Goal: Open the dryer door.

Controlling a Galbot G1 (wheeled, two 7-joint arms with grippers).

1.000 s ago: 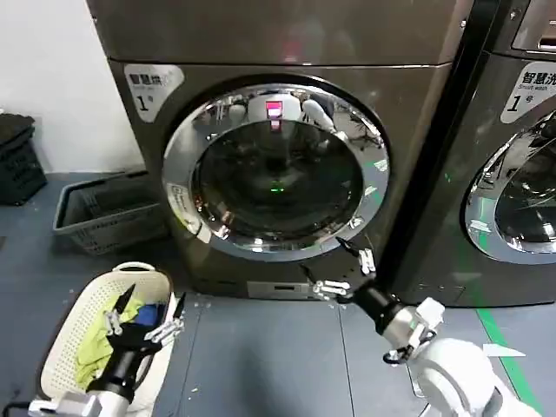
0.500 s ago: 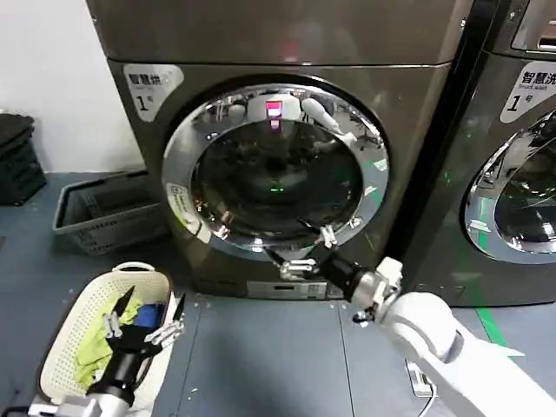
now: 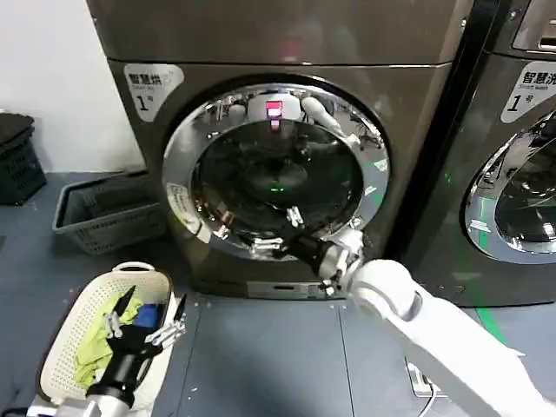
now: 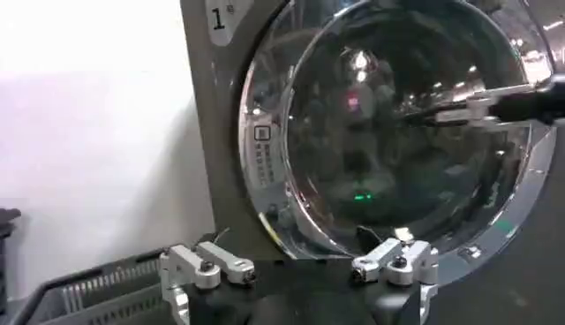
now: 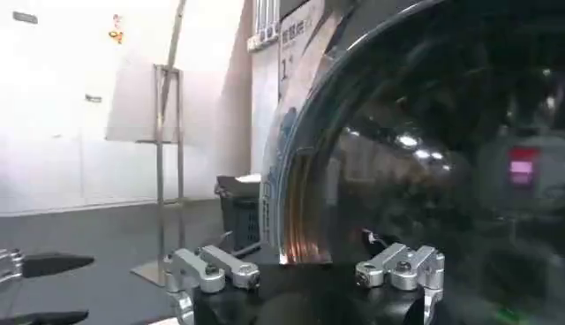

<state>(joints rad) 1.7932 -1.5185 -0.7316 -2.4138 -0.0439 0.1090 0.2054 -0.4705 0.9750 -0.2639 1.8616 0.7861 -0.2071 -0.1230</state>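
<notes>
The dryer door (image 3: 276,165), a wide chrome ring around dark domed glass, sits flush in the front of the grey machine. My right gripper (image 3: 274,230) is open just in front of the door's lower glass, one finger toward the bottom of the ring and one higher over the glass. The right wrist view has the open right gripper (image 5: 305,278) close to the chrome ring (image 5: 296,177). My left gripper (image 3: 156,294) hangs open low at the left, above a laundry basket. In the left wrist view the left gripper (image 4: 303,275) faces the door (image 4: 397,132) from farther off.
A white laundry basket (image 3: 65,317) holding clothes stands on the floor at the front left. A grey basket (image 3: 104,213) lies beside the machine, with black crates (image 3: 17,161) farther left. A darker neighbouring machine (image 3: 512,104) stands at the right.
My right gripper has swung left and up, from below the door's lower right edge to in front of its lower glass. The left arm has hardly moved.
</notes>
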